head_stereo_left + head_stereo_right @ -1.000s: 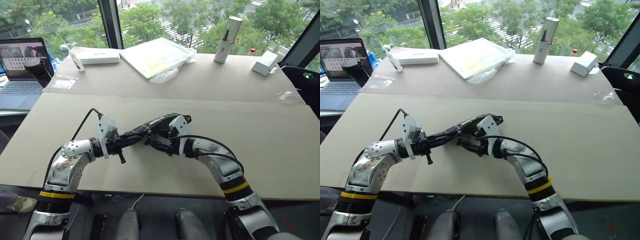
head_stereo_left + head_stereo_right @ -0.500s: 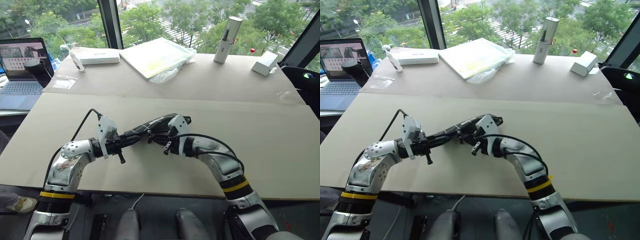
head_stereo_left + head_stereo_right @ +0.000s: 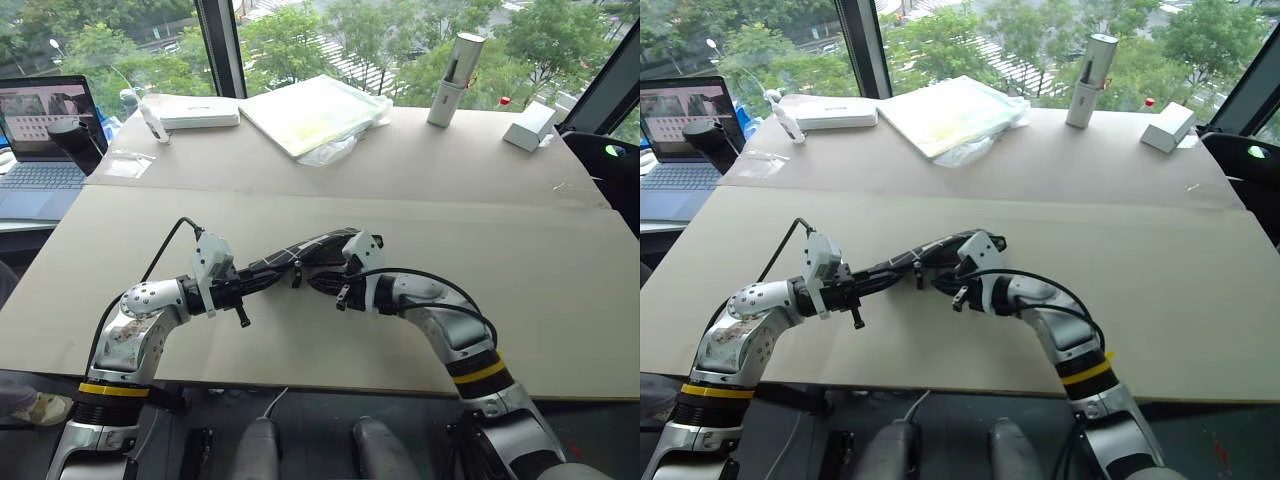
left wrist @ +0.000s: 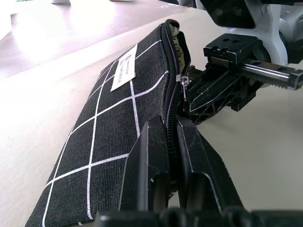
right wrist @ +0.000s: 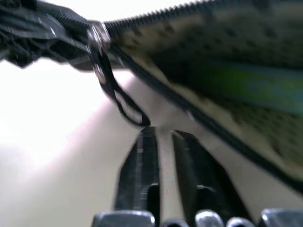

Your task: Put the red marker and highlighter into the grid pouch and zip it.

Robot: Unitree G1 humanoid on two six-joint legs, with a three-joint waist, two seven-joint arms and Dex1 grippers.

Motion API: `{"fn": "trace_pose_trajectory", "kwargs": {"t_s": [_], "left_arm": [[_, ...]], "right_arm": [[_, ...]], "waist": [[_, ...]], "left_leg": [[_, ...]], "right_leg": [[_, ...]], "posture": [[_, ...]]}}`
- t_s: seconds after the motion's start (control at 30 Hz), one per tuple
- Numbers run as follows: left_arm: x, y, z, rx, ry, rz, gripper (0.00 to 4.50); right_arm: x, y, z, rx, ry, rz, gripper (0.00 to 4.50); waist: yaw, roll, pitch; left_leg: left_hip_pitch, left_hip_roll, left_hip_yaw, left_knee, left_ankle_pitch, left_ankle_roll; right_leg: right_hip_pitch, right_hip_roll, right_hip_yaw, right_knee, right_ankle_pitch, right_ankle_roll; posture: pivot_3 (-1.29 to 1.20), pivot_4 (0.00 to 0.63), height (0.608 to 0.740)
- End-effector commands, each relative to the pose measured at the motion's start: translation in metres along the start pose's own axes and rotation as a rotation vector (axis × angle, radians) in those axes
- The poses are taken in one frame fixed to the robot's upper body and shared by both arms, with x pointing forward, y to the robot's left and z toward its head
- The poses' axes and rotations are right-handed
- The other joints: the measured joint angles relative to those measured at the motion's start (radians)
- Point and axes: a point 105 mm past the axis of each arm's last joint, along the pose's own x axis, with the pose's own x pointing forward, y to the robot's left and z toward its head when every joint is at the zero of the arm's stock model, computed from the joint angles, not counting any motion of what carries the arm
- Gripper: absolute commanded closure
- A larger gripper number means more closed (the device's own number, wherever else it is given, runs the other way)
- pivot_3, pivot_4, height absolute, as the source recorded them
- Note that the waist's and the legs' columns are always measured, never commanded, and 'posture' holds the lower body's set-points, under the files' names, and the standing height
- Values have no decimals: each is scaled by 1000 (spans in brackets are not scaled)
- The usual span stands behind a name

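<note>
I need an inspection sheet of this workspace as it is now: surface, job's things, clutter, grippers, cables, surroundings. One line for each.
Surface: beige table, bare near the arms.
Job's things: grid pouch held above the table, zipper partly open; something green lies inside it, likely the highlighter; red marker nothing seen.
Clutter: at the far edge a white flat box, plastic-wrapped sheets, a silver cylinder, a small white box.
Grippers: left gripper shut on the pouch's zipper edge; right gripper narrowly open, just below the zipper-pull cord, not gripping it.
Cables: black cable on the left arm.
Surroundings: laptop at left, windows with trees beyond.
</note>
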Motion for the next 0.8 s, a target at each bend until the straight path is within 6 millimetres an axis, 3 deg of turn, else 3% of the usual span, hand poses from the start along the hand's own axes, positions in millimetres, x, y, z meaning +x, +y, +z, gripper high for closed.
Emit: {"fn": "trace_pose_trajectory", "kwargs": {"t_s": [0.03,0.17,0.53,0.8], "left_arm": [[-2,3,10,36,-25,5,4500],[-1,4,11,37,-26,3,4500],[0,3,10,34,-30,-5,4500],[-1,3,9,35,-30,0,4500]], "right_arm": [[-11,10,10,-24,-23,67,2197],[-17,20,2,-17,20,106,1017],[20,19,25,-43,-39,61,1017],[34,29,44,-68,-82,109,1017]], "waist": [[-1,0,0],[-1,0,0],[1,0,0],[-1,0,0]], "left_leg": [[0,0,0,0,0,0],[0,0,0,0,0,0],[0,0,0,0,0,0],[0,0,0,0,0,0]], "right_leg": [[0,0,0,0,0,0],[0,0,0,0,0,0],[0,0,0,0,0,0],[0,0,0,0,0,0]], "posture": [[0,150,740],[0,150,740],[0,150,740],[0,150,740]]}}
